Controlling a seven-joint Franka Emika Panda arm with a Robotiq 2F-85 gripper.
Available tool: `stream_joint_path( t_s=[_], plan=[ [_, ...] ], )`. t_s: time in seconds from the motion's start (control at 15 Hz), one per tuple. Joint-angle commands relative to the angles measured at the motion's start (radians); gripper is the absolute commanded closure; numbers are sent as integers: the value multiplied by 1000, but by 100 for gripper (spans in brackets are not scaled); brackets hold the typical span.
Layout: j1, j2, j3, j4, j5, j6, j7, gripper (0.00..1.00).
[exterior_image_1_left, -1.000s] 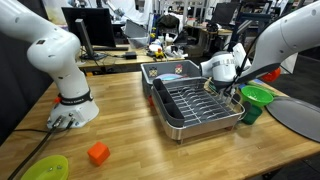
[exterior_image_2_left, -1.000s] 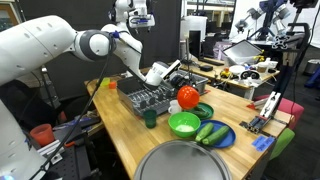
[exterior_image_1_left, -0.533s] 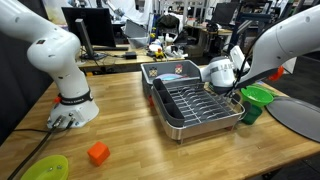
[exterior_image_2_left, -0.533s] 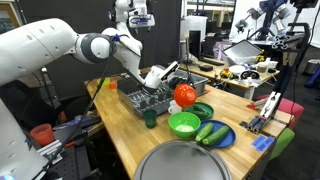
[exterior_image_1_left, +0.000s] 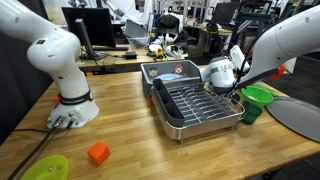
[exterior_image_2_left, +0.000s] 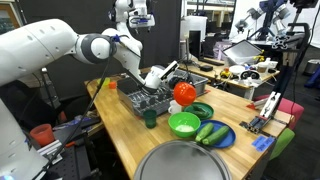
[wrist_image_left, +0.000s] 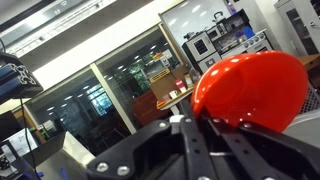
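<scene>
Nearest the camera in an exterior view, one big grey round lid (exterior_image_2_left: 186, 160) lies at the front edge of the bench (exterior_image_2_left: 128, 140). Just behind it is one blue plate (exterior_image_2_left: 226, 140) carrying two long green vegetables (exterior_image_2_left: 211, 132). Next come one light green bowl, and one dark green plate just beyond it. One dark green cup (exterior_image_2_left: 150, 117) stands by the near corner of the one wire rack (exterior_image_2_left: 140, 98).

Above the green bowl, off the bench and just beside the end of the rack, hangs the one red bowl (exterior_image_2_left: 184, 93). The pincer (wrist_image_left: 196, 122) is pressed together on its rim. In the wrist view the bowl fills the upper right, tilted, with the black fingers (wrist_image_left: 215, 135) meeting under it.

Seen from the far side in an exterior view, one orange block (exterior_image_1_left: 98, 153) and one lime dish (exterior_image_1_left: 45, 168) lie near the bench's front edge. A broad strip of bare wood (exterior_image_1_left: 125, 120) separates them from the rack. One white robot base (exterior_image_1_left: 72, 108) stands behind them. Around the red bowl the room is tight, with the rack on one side and the green bowl below.
</scene>
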Motion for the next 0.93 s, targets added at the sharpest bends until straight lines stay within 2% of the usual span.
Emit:
stream_joint_path(
  t_s=[0.0, 0.4, 0.87],
  plan=[
    [3, 30, -4, 36, -32, -46, -37, 98],
    [-37, 13, 37, 46, 22, -13, -7, 98],
    [-145, -9, 108, 72, 231, 100, 72, 98]
  ],
)
